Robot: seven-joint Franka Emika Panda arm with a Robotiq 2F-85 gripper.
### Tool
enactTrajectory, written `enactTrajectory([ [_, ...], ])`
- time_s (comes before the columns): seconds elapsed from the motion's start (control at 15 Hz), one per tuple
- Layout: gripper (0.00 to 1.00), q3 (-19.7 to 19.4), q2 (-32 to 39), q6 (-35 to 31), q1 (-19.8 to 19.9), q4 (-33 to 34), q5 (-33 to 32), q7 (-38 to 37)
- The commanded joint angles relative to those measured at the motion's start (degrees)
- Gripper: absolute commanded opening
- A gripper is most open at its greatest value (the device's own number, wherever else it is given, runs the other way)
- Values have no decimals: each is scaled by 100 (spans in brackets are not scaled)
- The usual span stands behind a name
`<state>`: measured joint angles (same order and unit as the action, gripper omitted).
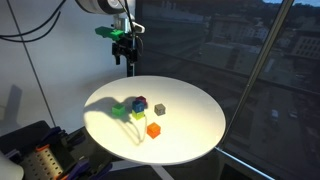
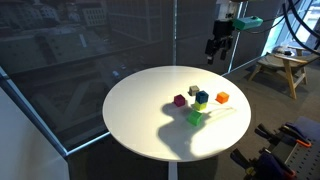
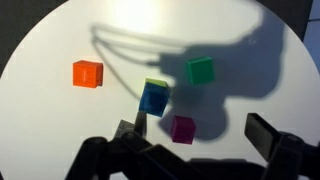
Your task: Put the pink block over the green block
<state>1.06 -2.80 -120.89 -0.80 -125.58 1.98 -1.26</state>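
Fingers (image 3: 266, 133) of the gripper (image 1: 123, 58) filled the lower edge of the wrist view, dark and blurred, with the round white table (image 3: 60, 120) below them. The pink block (image 3: 182, 129) lay on the table between the fingers in that view, just beside the blue block (image 3: 153, 100). A yellow-green block (image 3: 156, 84) sat beneath the blue one. The green block (image 3: 201, 70) stood apart from the pink block, on bare table inside the arm's shadow, and the orange block (image 3: 87, 73) lay well apart on the opposite side. Nothing was stacked on the green block, so the task was judged not yet begun. Hazards: the pink block sat close to the blue block, so a finger descending on that side would probably strike or push the blue block and disturb the cluster. The approach should be turned so that the jaws straddle the two free faces. An off-centre grip could tilt the small cube, and a tilted or offset release would likely let it slide off the green block, whose top appeared no larger than the pink block's base. Mistaking the paler yellow-green block for the green one would be a further error. Both exterior views showed the gripper high above the table, jaws fully spread, grasping nothing and touching nothing.
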Motion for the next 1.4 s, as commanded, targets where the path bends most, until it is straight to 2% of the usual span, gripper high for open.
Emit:
enactTrajectory([
  [0.0,100,39,87,39,-41,156,-29,-60],
  [0.53,100,133,491,102,-162,589,-77,-153],
  [1.33,100,180,1541,170,-364,1516,-361,-464],
])
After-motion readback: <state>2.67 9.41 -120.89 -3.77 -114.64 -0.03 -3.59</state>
